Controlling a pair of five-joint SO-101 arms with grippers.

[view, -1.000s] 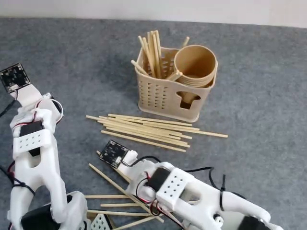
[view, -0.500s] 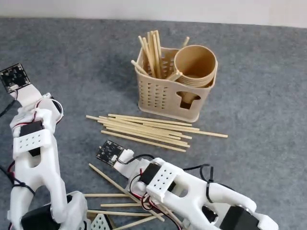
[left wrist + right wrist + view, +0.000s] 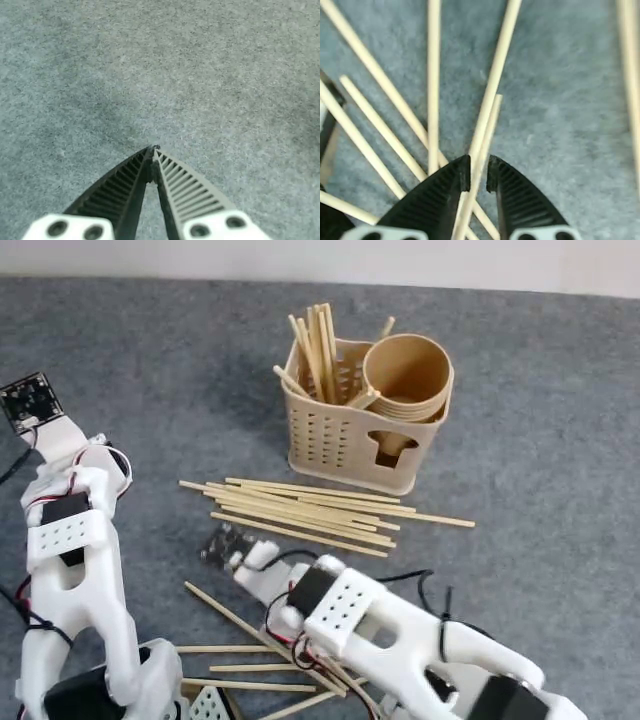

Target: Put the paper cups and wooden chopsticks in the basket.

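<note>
High view, my notes: basket (image 3: 365, 435) stood upper centre, with paper cups (image 3: 405, 375) and upright chopsticks (image 3: 318, 350) inside it. A loose bundle of chopsticks (image 3: 310, 508) lay mid-frame just below the basket. Right claw (image 3: 478, 167) was part shut around chopsticks among the scattered ones at bottom centre. Left claw (image 3: 152, 150) was closed tip to tip over bare carpet (image 3: 225, 75) at the left edge, holding nothing.

Chopsticks (image 3: 310, 508) of pale matt wood; basket (image 3: 340, 445) of smooth beige plastic; paper cups (image 3: 405, 370) matt tan; carpet (image 3: 540, 440) of rough grey cloth.
</note>
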